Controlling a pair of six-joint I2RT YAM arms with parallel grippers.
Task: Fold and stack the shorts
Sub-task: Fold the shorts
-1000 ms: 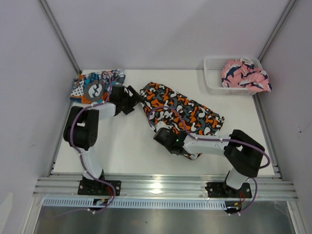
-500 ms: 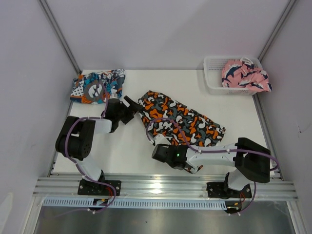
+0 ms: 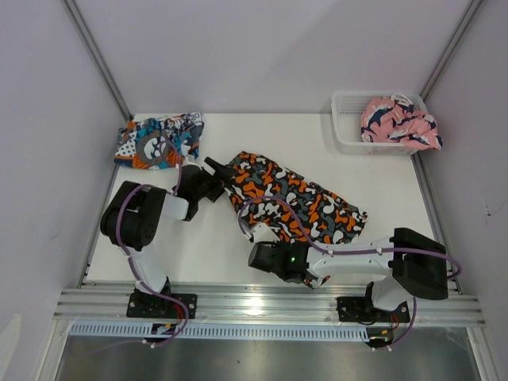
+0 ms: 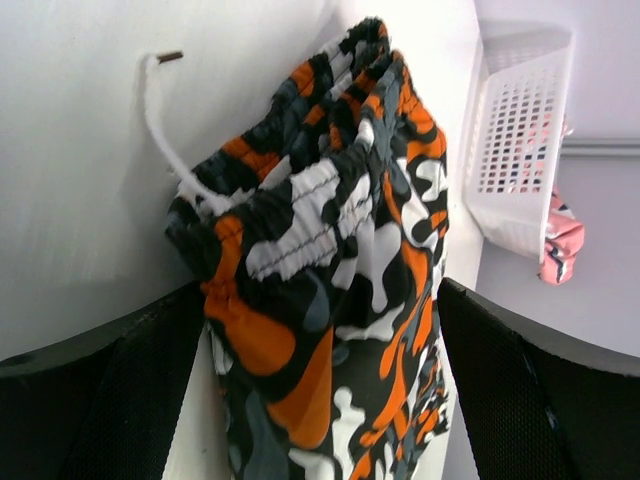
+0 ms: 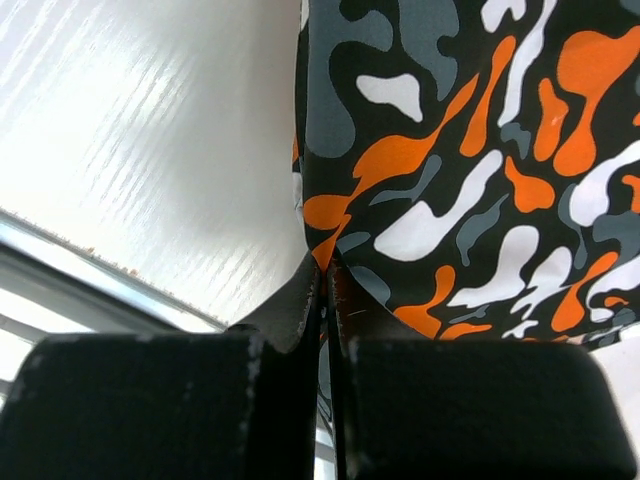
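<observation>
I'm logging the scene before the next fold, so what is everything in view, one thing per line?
blotched shorts: one, orange, black, white and grey, spread slantwise mid-table
drawstring: one, white, trailing from the blotched shorts' waistband onto the table
emblem shorts: one, teal-blue, orange and white, folded flat at the far left corner
basket: one, white plastic mesh, far right corner
pink garment: one, pink with dark and white marks, lying in the basket
table: one, white, under everything
left gripper: one, black, open, at the waistband end of the blotched shorts
right gripper: one, black, shut on the near edge of the blotched shorts
</observation>
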